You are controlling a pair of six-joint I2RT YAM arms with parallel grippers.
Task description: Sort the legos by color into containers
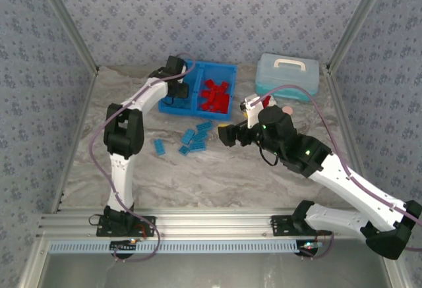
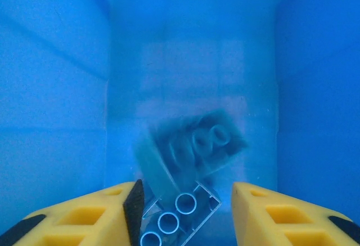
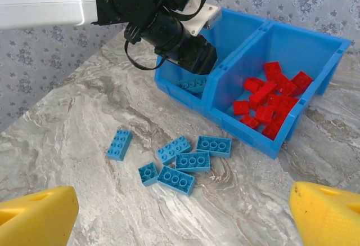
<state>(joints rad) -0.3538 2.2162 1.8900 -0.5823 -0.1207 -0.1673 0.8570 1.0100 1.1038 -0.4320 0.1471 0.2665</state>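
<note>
The bright blue bin (image 1: 173, 110) has two containers side by side. Several red legos (image 1: 214, 95) (image 3: 270, 97) lie in the right one. My left gripper (image 1: 177, 93) (image 2: 185, 212) reaches down into the left one, its jaws apart. A light blue lego (image 2: 180, 209) shows its underside between them, lying on the bin floor, clear of both fingers. A second, blurred blue lego (image 2: 197, 144) is beyond it. Several blue legos (image 1: 196, 136) (image 3: 191, 161) lie loose on the table. My right gripper (image 1: 227, 133) (image 3: 183, 215) hangs open above them, empty.
One blue lego (image 1: 159, 146) (image 3: 118, 144) lies apart, left of the cluster. A pale blue lidded case (image 1: 287, 74) with a white handle stands at the back right. The left arm (image 3: 169, 32) leans over the bin's left half.
</note>
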